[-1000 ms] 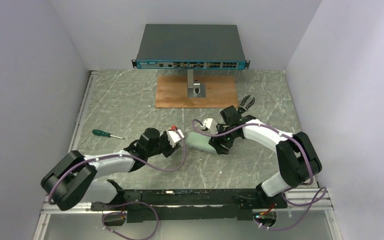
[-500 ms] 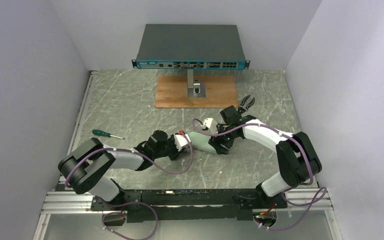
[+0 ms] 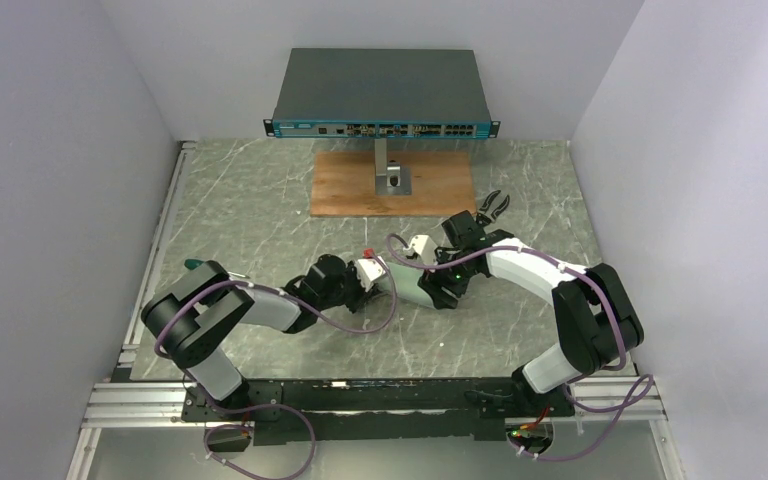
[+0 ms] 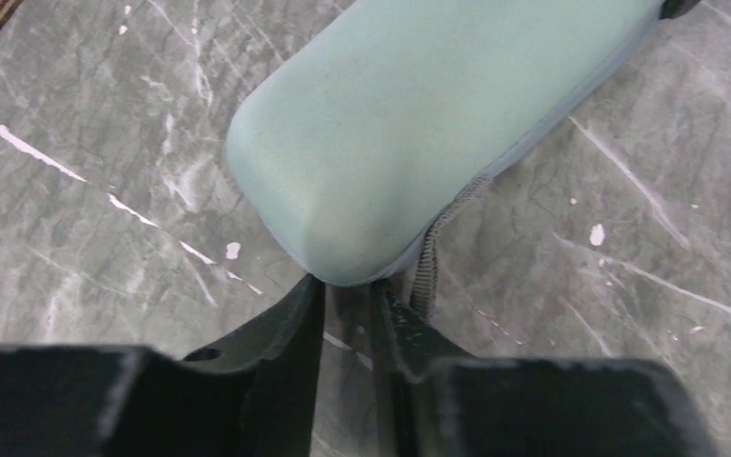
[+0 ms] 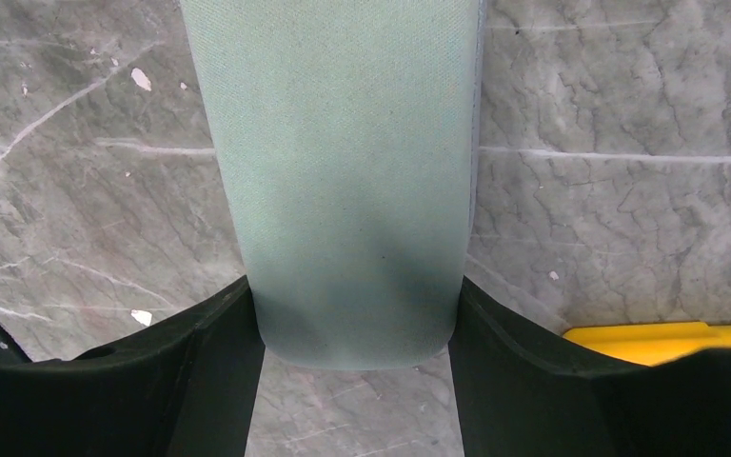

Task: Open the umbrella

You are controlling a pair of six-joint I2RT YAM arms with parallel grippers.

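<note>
The umbrella itself is hidden. Only the pale grey-green oval case (image 3: 407,283) shows, lying on the marble table. My right gripper (image 3: 438,289) is shut on the case's right end; in the right wrist view the fingers (image 5: 219,352) press both sides of the case (image 5: 352,171), the gripper (image 5: 354,286) straddling it. My left gripper (image 3: 378,279) is at the case's left end. In the left wrist view its jaws (image 4: 347,286) stand a narrow gap apart, with the tips touching the rounded end of the case (image 4: 428,124) beside a grey zip strip (image 4: 428,267).
A network switch (image 3: 380,95) stands on a post over a wooden board (image 3: 430,185) at the back. A green-handled screwdriver (image 3: 192,263) peeks out by the left arm's elbow. A small black tool (image 3: 493,208) lies right of the board. A yellow part (image 5: 666,333) shows in the right wrist view.
My left arm has stretched to the right until its gripper reached the case's left end. The right arm and the case have not moved.
</note>
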